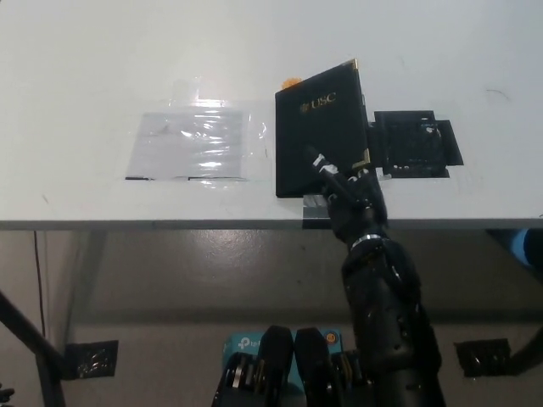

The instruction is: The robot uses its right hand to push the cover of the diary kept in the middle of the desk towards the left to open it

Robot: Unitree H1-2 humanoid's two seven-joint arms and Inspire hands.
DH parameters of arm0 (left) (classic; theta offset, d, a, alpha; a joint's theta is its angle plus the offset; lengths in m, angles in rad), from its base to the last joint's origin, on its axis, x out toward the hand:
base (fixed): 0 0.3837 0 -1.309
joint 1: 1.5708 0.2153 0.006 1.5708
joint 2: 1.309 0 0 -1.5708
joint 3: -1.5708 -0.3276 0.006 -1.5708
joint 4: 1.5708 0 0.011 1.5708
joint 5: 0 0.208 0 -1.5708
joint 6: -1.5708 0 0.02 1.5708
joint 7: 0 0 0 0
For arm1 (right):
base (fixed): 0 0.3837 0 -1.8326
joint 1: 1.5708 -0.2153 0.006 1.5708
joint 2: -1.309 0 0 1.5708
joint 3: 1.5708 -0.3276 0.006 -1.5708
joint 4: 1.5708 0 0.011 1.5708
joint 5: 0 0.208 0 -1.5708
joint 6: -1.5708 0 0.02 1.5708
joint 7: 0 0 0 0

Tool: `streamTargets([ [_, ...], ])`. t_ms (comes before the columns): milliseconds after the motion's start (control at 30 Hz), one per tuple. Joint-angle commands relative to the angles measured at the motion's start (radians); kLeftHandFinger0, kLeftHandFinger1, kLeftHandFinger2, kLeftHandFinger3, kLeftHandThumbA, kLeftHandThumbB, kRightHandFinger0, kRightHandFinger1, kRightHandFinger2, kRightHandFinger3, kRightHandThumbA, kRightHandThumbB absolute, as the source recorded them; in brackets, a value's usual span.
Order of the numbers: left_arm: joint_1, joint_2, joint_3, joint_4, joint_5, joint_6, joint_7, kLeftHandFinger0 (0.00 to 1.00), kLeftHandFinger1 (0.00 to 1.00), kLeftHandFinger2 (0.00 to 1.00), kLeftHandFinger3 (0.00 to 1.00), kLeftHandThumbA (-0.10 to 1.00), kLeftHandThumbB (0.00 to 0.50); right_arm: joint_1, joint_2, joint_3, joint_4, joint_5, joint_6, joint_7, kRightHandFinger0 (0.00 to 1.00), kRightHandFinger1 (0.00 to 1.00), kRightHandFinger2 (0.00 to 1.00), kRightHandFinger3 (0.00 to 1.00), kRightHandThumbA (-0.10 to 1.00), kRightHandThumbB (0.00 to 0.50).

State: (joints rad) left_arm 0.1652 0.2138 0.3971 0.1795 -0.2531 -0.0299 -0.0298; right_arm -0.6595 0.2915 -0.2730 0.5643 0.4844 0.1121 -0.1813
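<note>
Your black right arm rises from the bottom right of the head view, and your right hand [352, 199] sits at the near edge of the white bench [85, 85], its fingers [327, 170] stretched flat and spread, gripping nothing, reaching up and left across the near right part of the diary [321, 136]. The fingers lie against the dark cover; whether they are on top of it or tucked under its edge, you cannot tell from here. The diary lies in the middle of the bench, gold "USC" lettering near its far edge, and its right edge with the gilt corner looks tipped up off the surface. Just under its near edge, a grey strip of tape [317, 209] hangs over the bench front. To the right of the diary, touching it, is a patch of black tape [416, 144]. To its left, a little apart, is a shiny clear film sheet [193, 146]. A small orange object [291, 83] peeks out behind the diary's far left corner.
</note>
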Motion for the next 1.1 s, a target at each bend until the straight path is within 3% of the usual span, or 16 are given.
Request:
streamTargets([
  [0, 0.009, 0.016, -0.003, -0.034, 0.002, -0.024, -0.006, 0.44, 0.5, 0.29, 0.33, 0.61, 0.5, -0.037, 0.039, 0.033, -0.005, -0.019, -0.025, 0.024, 0.85, 0.89, 0.86, 0.96, 1.0, 0.172],
  [267, -0.001, 0.015, -0.018, -0.049, 0.004, -0.007, -0.004, 0.42, 0.48, 0.29, 0.33, 0.61, 0.5, -0.05, 0.071, 0.072, -0.004, -0.047, -0.036, 0.013, 0.79, 0.84, 0.83, 0.92, 1.0, 0.179],
  [300, -0.004, 0.016, -0.018, -0.041, 0.0, -0.016, -0.009, 0.4, 0.46, 0.29, 0.32, 0.6, 0.5, -0.056, 0.075, 0.081, 0.002, -0.056, -0.036, 0.011, 0.79, 0.84, 0.83, 0.92, 1.0, 0.199],
  [400, -0.006, 0.018, -0.024, -0.041, -0.002, -0.016, -0.014, 0.4, 0.46, 0.29, 0.32, 0.6, 0.5, -0.056, 0.072, 0.097, 0.01, -0.075, -0.045, 0.014, 0.8, 0.86, 0.85, 0.95, 1.0, 0.193],
  [433, -0.005, 0.019, -0.026, -0.046, 0.002, -0.013, -0.011, 0.39, 0.46, 0.29, 0.31, 0.6, 0.5, -0.075, 0.066, 0.122, 0.034, -0.108, -0.061, 0.018, 0.86, 0.92, 0.92, 1.0, 1.0, 0.22],
  [533, -0.011, 0.019, -0.028, -0.047, 0.005, -0.009, -0.006, 0.39, 0.46, 0.28, 0.31, 0.6, 0.5, -0.12, 0.051, 0.166, 0.075, -0.157, -0.068, 0.013, 0.98, 0.99, 0.99, 1.0, 1.0, 0.253],
  [700, -0.018, 0.022, -0.032, -0.04, 0.006, -0.02, -0.007, 0.36, 0.45, 0.26, 0.3, 0.6, 0.5, -0.163, -0.012, 0.319, 0.139, -0.316, -0.087, 0.025, 1.0, 1.0, 1.0, 1.0, 1.0, 0.283],
  [833, -0.019, 0.029, -0.035, -0.046, 0.013, -0.016, -0.007, 0.4, 0.47, 0.26, 0.31, 0.62, 0.5, -0.188, -0.074, 0.432, 0.174, -0.418, -0.095, 0.028, 1.0, 1.0, 1.0, 1.0, 1.0, 0.257],
  [967, -0.018, 0.038, -0.04, -0.056, 0.02, -0.01, -0.008, 0.4, 0.47, 0.26, 0.32, 0.63, 0.5, -0.235, -0.125, 0.511, 0.245, -0.504, -0.136, 0.007, 1.0, 1.0, 1.0, 1.0, 1.0, 0.278],
  [1067, -0.022, 0.04, -0.039, -0.058, 0.013, -0.008, -0.01, 0.41, 0.48, 0.26, 0.32, 0.62, 0.5, -0.276, -0.168, 0.572, 0.249, -0.572, -0.112, -0.007, 1.0, 1.0, 1.0, 1.0, 1.0, 0.286],
])
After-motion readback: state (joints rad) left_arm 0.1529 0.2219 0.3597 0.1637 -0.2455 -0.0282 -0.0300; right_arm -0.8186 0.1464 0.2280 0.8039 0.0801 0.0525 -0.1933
